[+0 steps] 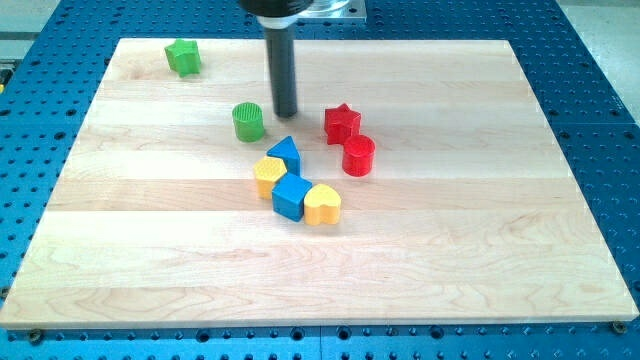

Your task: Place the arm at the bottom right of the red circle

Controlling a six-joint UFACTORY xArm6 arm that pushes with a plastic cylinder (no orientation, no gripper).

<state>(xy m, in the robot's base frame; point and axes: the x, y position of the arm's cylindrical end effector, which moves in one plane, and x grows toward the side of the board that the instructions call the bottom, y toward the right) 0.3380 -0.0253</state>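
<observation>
Wooden table (480, 250) carries the red circle (358, 155) right of frame centre, just below the red star (341, 123), while my tip (285, 113), a bare rod with no fingers, sits well upper-left of it beside the green cylinder (248, 121), so the approach is barely begun.

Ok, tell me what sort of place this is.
Probably a robotics lab bench: a wooden board lies on a blue perforated mounting table, with small blocks like the red cylinder and my tip above them.
</observation>
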